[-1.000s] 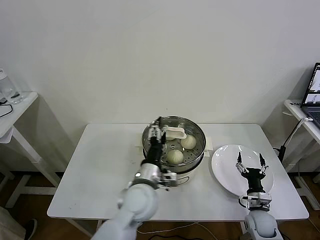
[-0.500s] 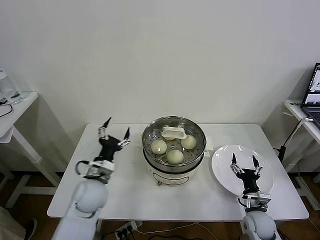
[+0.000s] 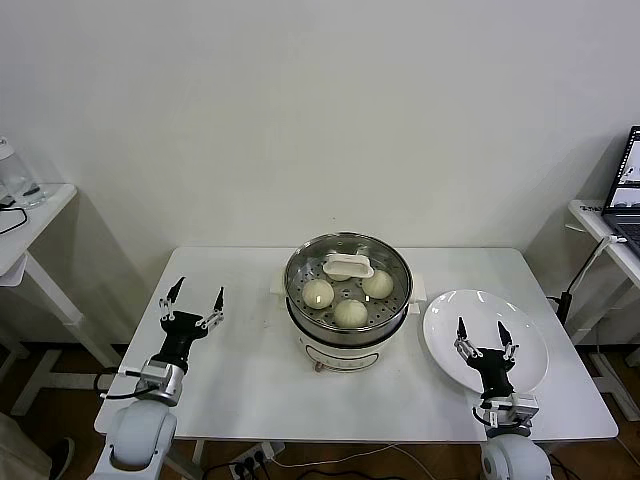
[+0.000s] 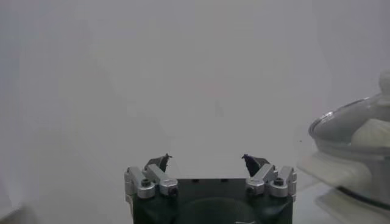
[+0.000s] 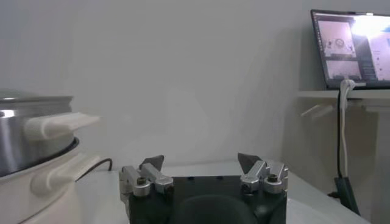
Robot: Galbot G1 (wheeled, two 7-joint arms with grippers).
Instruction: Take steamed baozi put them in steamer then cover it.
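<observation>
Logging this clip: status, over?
Left gripper open, empty. Right gripper open over plate. Glass lid on steamer, baozi inside. Nothing obstructing.

Steamer mid-table, baozi inside under cover, plate to its right

Looked forward and down from the head, well above the white bench, taking in the whole top, the steamer at centre and the wall behind. Sat low on the left wrist, right behind the left tool, facing level toward the blank wall, with the cover showing at one edge. Sat lower behind the right tool, facing the wall and a laptop. Shared the steamer across all three views, and the laptop between head and right wrist.
</observation>
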